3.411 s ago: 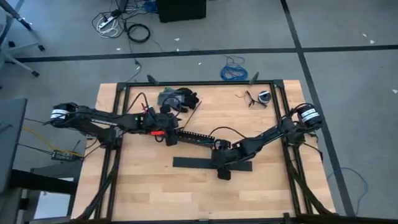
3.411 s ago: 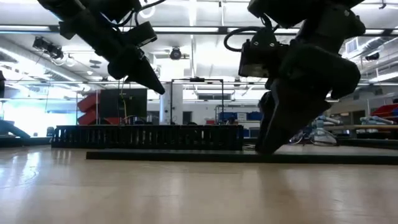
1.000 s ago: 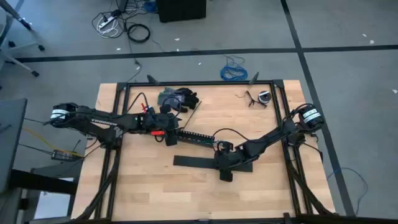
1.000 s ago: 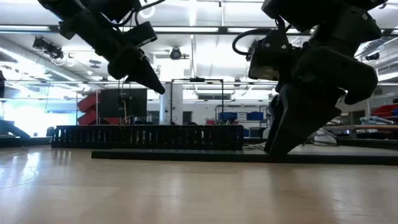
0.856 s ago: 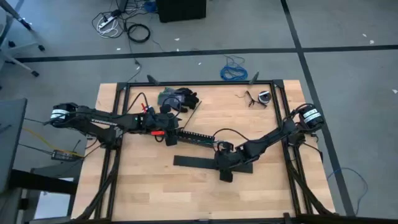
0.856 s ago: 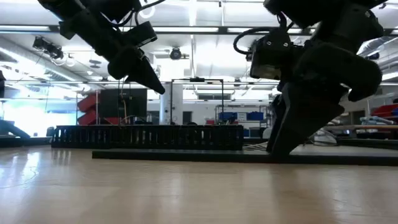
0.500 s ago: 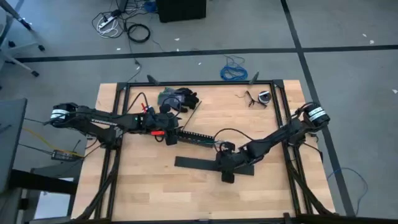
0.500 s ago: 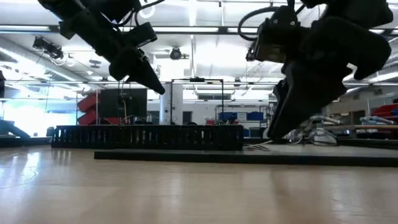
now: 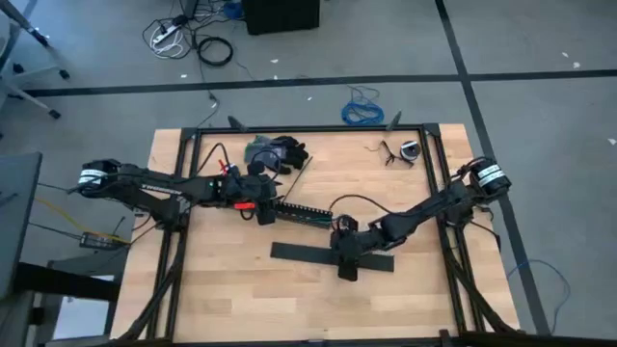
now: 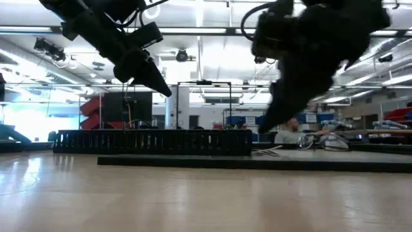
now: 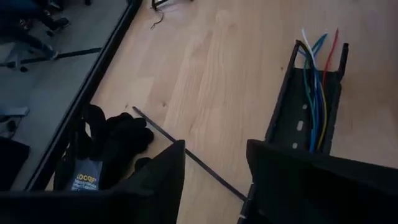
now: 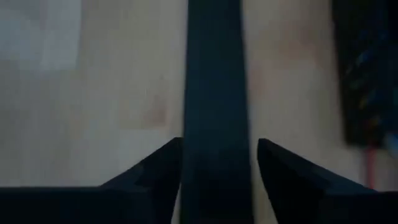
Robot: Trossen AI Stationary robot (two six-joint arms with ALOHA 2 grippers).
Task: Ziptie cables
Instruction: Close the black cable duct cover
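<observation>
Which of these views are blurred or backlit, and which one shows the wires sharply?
Right wrist view: soft focus; the flat black strip between the right gripper's open fingers is fuzzy. Low view: bright ceiling lights turn both arms into silhouettes, and the right arm is motion-smeared. Left wrist view: sharp; the coloured wires in the black channel read clearly.

The floor (image 9: 540, 135) around the wooden table (image 9: 231, 280) is grey, with dark lines (image 9: 289, 83) crossing it. On the far side lie a blue coiled cable (image 9: 364, 108), a black coiled cord (image 9: 215, 50) and a dark box (image 9: 281, 14). In the low view the room behind is a large hall with long ceiling lights (image 10: 212, 29), a red object (image 10: 92, 106) at the left and blue bins (image 10: 248, 120) farther back.
</observation>
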